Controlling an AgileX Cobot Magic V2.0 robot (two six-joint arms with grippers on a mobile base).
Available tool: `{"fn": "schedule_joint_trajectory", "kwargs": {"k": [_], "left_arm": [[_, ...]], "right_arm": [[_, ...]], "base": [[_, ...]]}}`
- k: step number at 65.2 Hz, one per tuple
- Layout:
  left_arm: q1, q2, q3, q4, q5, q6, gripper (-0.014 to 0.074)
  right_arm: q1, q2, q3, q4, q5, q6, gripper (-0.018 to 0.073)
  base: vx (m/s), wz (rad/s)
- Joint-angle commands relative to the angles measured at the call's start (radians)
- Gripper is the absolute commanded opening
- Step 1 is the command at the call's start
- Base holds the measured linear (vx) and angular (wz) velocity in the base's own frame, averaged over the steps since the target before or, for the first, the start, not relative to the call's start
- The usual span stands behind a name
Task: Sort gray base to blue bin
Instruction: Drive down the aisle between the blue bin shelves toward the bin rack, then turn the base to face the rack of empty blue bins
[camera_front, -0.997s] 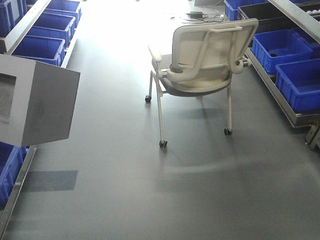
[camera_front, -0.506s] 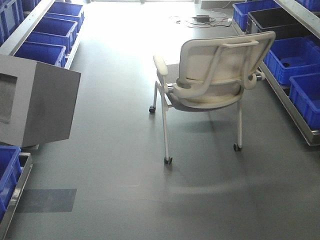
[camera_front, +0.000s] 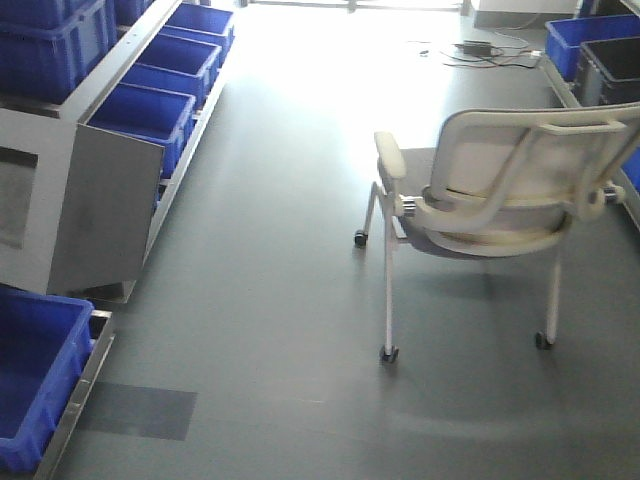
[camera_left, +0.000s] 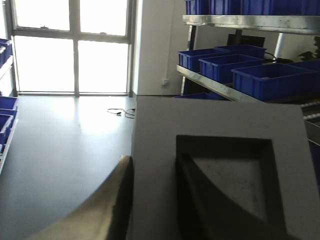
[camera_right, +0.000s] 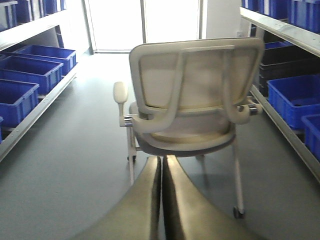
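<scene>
The gray base (camera_front: 100, 210) hangs in the air at the left of the front view, its recessed window facing left. In the left wrist view the gray base (camera_left: 210, 120) fills the lower right. My left gripper (camera_left: 152, 160) is shut on its wall, with one finger (camera_left: 117, 185) outside and the other inside the recess. A blue bin (camera_front: 40, 300) sits just below the base at the bottom left. My right gripper (camera_right: 161, 159) is shut and empty, and points at a chair.
A white chair (camera_front: 500, 200) on castors stands on the grey floor at the right, close in front of the right gripper (camera_right: 195, 85). Racks of several blue bins (camera_front: 150, 110) line the left side, with more on both sides (camera_right: 295, 95). Cables (camera_front: 490, 50) lie on the floor at the back.
The front view has swung left: the chair has slid right and lower, and the left rack's bins have come further into view. The gray base stays at the same spot in the view.
</scene>
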Motion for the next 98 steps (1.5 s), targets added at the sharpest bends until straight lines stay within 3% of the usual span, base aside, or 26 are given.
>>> {"fn": "schedule_joint_trajectory", "kwargs": {"k": [1,98], "left_arm": [[-0.001,0.0,-0.033,-0.012,-0.111,-0.007,-0.0006],[-0.001,0.0,-0.033,-0.012,-0.112,-0.007,-0.0006]], "right_arm": [[-0.002,0.003,0.001,-0.005,-0.075,-0.009,-0.0005],[-0.002,0.003,0.001,-0.005,-0.075,-0.009,-0.0005]], "base": [[0.15,0.47],[0.12,0.65]]}}
